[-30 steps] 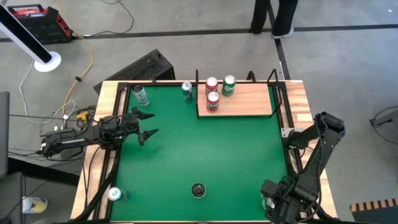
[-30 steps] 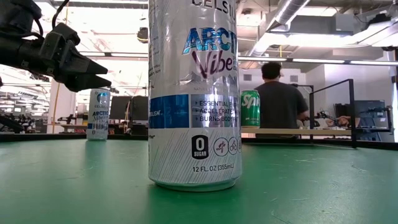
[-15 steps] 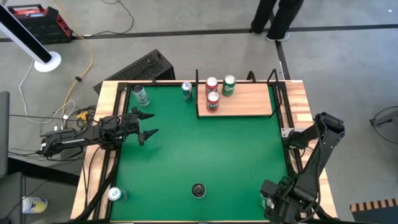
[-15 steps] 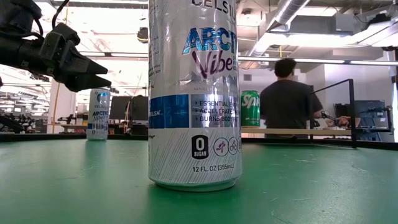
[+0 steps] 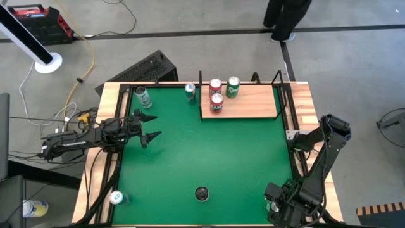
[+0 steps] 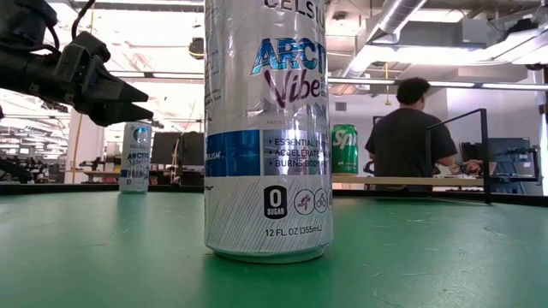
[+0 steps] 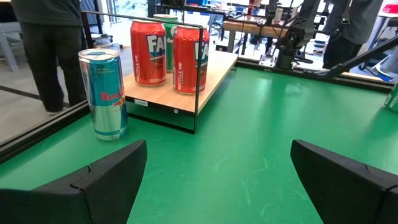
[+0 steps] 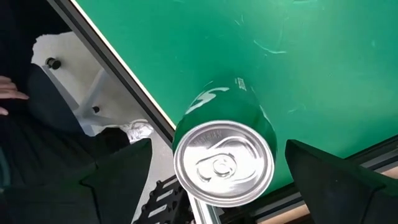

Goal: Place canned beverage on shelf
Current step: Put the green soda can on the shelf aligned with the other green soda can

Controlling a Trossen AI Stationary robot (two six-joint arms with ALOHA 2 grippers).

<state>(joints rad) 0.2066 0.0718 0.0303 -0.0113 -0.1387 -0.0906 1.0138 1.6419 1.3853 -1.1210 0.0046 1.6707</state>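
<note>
The shelf [image 5: 250, 104], a light-wood plank with black edging, stands at the table's far edge. It bears two red cans [image 5: 216, 102] and a green can [image 5: 233, 87]. A blue-silver can [image 7: 104, 93] stands on the green table beside the shelf's left end. My left gripper [image 5: 155, 126] is open and empty above the table's left side, pointing at the shelf. My right gripper [image 8: 217, 144] is open at the near right corner. Its fingers stand on either side of an upright green can [image 8: 227, 140] without touching it.
A silver can [image 5: 142, 96] stands at the far left corner, and another can [image 5: 117, 197] at the near left. A tall silver can [image 6: 267, 128] stands close before the low camera. A dark round thing [image 5: 201, 193] sits near the front edge. A person [image 6: 411, 128] stands beyond the table.
Neither arm and no can has moved. The person beyond the table's far edge has walked toward the right.
</note>
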